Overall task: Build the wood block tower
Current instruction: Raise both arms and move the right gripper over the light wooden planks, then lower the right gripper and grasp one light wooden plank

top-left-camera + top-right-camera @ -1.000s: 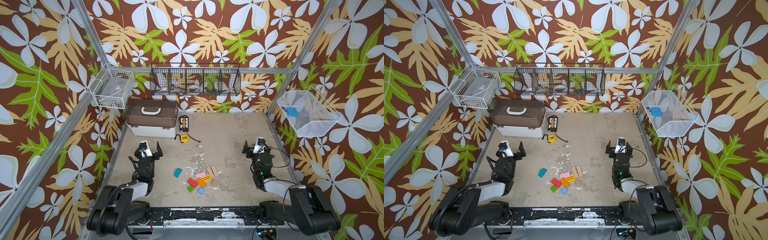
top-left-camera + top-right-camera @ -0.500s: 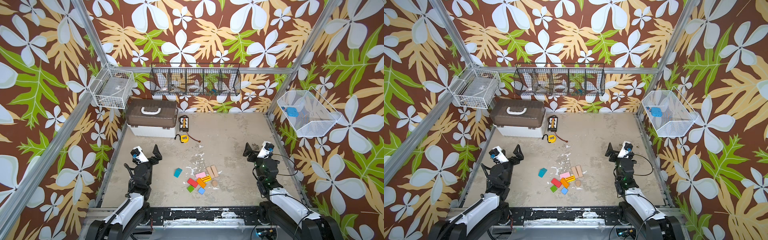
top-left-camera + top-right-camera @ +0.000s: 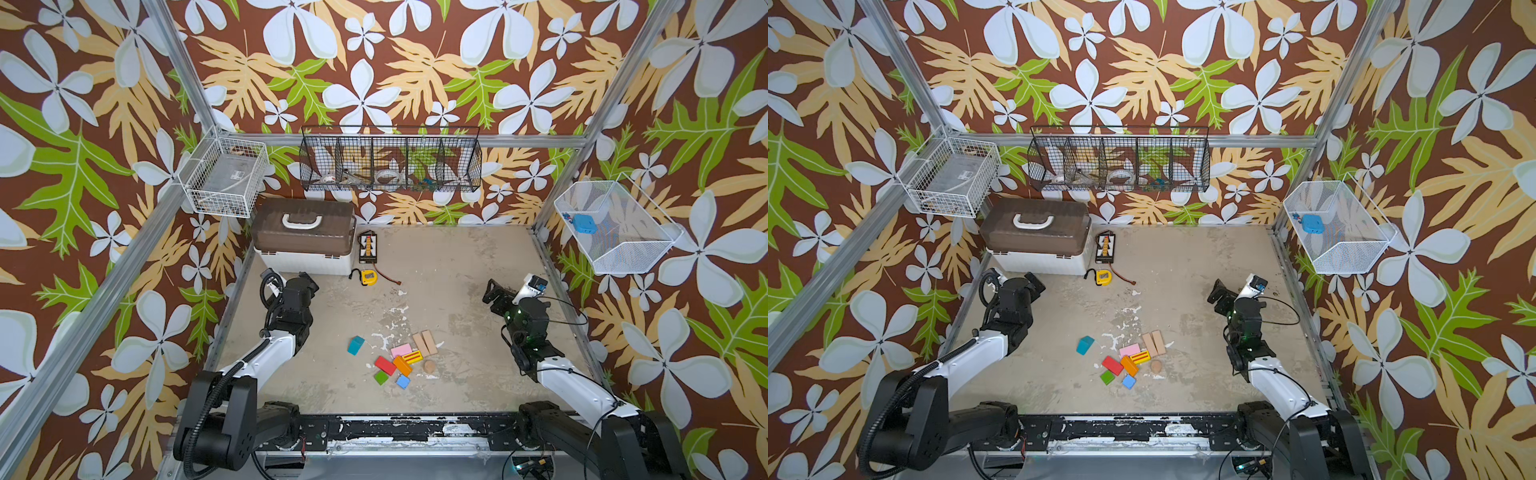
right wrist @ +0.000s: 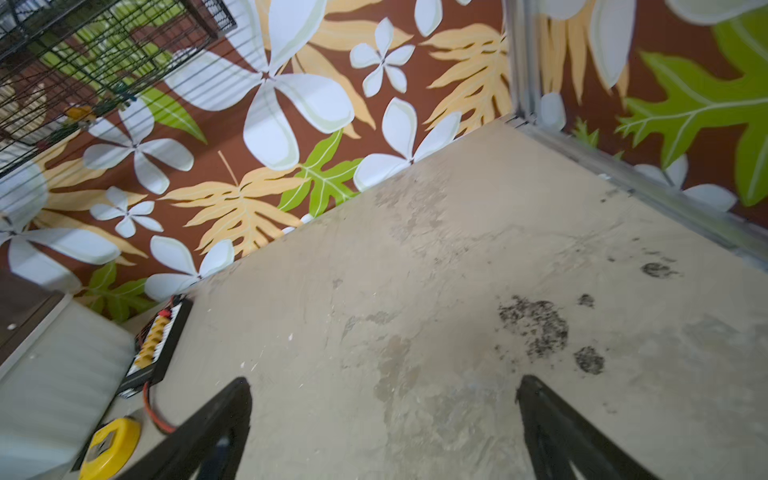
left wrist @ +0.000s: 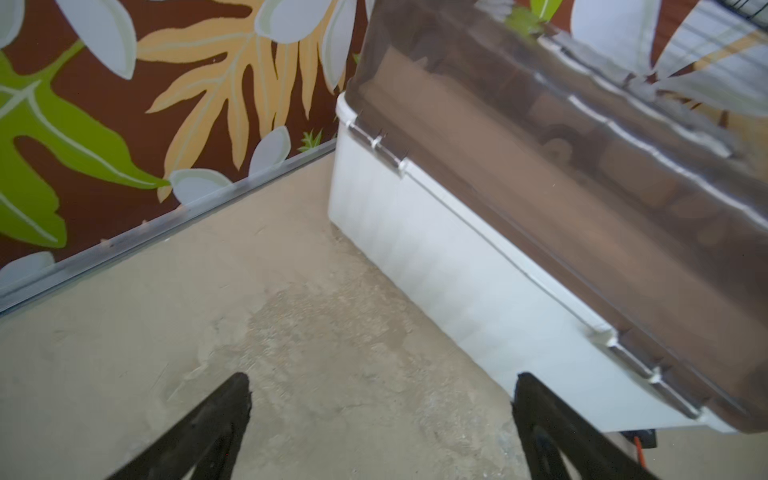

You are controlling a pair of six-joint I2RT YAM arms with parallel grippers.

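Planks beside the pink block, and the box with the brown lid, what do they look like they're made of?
The two planks look like bare wood: pale tan, matte, no paint. The box looks like plastic: smooth white moulded body; its brown lid is glossy and seemingly translucent, with dim shapes showing through in the left wrist view.

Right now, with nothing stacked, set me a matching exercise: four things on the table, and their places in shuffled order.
Things: 1 teal block; 2 wooden disc; 3 tape measure; 4 green block.
Places: A just left of the blue block; B near the brown-lidded box; C apart, on the left; D at the near ends of the plain planks.
Pairs: 1-C; 2-D; 3-B; 4-A.
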